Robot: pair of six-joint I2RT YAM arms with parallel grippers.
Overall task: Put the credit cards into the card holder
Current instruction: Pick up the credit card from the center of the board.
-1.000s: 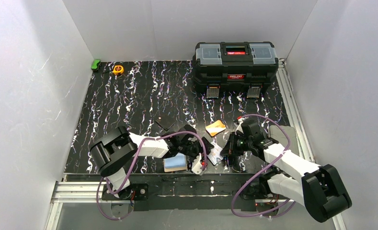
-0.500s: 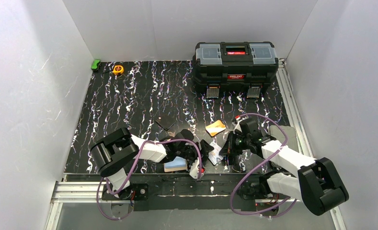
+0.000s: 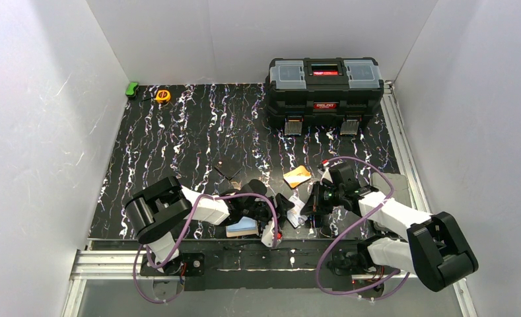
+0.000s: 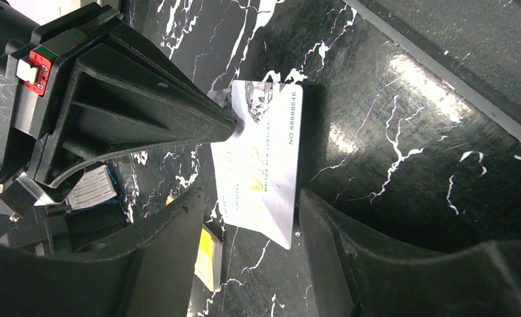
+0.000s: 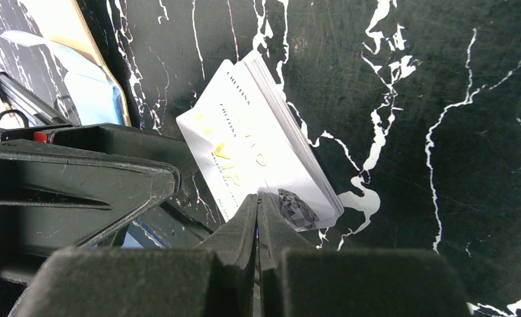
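Observation:
The silver-white card [image 4: 261, 165] lies tilted on the black mat; it also shows in the top view [image 3: 297, 211] and the right wrist view [image 5: 257, 152]. My left gripper [image 4: 252, 196] is open, one finger on each side of the card. My right gripper [image 5: 257, 199] is shut, and its tips press on the card near its diamond print. The orange-yellow card [image 3: 298, 176] lies flat just beyond, apart from both grippers. The cream card holder [image 3: 234, 232] lies by the near edge under my left arm, with the light blue card [image 3: 245, 224] on it.
A big black toolbox [image 3: 324, 82] stands at the back right. A yellow tape measure [image 3: 162, 96] and a green object [image 3: 132, 88] sit at the back left. A small dark flat piece [image 3: 228, 170] lies mid-mat. The mat's near edge is just in front of the holder.
My left gripper has shifted slightly right, closer around the silver card. My right gripper has edged left onto the card. The cards and the holder have barely moved.

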